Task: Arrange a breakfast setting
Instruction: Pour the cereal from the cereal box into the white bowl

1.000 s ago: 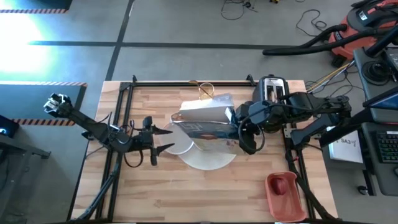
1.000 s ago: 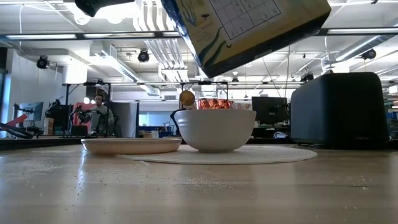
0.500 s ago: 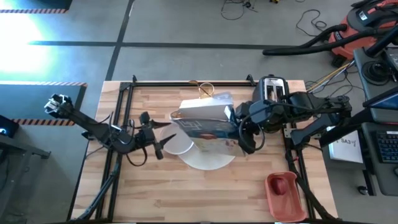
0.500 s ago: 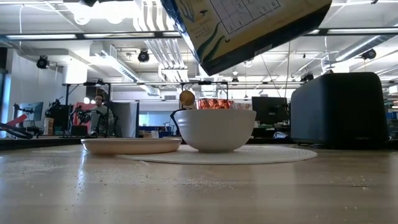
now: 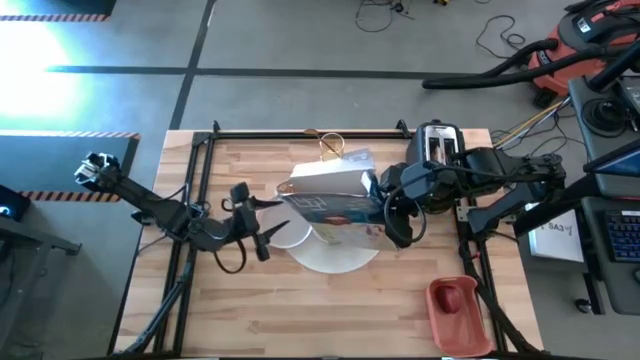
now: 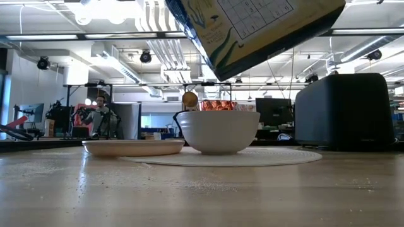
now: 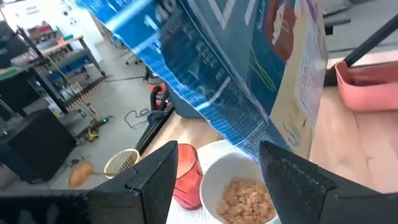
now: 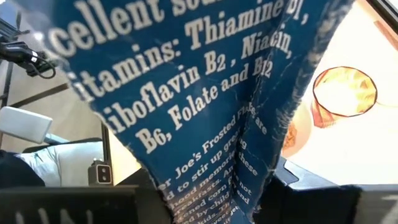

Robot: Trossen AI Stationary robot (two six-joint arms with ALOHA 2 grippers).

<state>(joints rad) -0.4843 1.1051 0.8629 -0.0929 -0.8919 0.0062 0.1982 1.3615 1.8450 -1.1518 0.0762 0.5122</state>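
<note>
Right gripper (image 5: 383,212) fingers grip the cereal box (image 5: 330,198), tilted long-axis down directly over the small white bowl (image 6: 218,131). Left gripper (image 5: 262,222) fingers spread wide, empty, beside the bowl.

wooden table (image 5: 300,300) with round mat (image 5: 335,255), toaster (image 5: 437,142)

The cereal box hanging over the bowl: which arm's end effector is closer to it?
Right. The right end effector is clamped on the cereal box above the white bowl; the left end effector hovers open beside the box, untouching.
</note>
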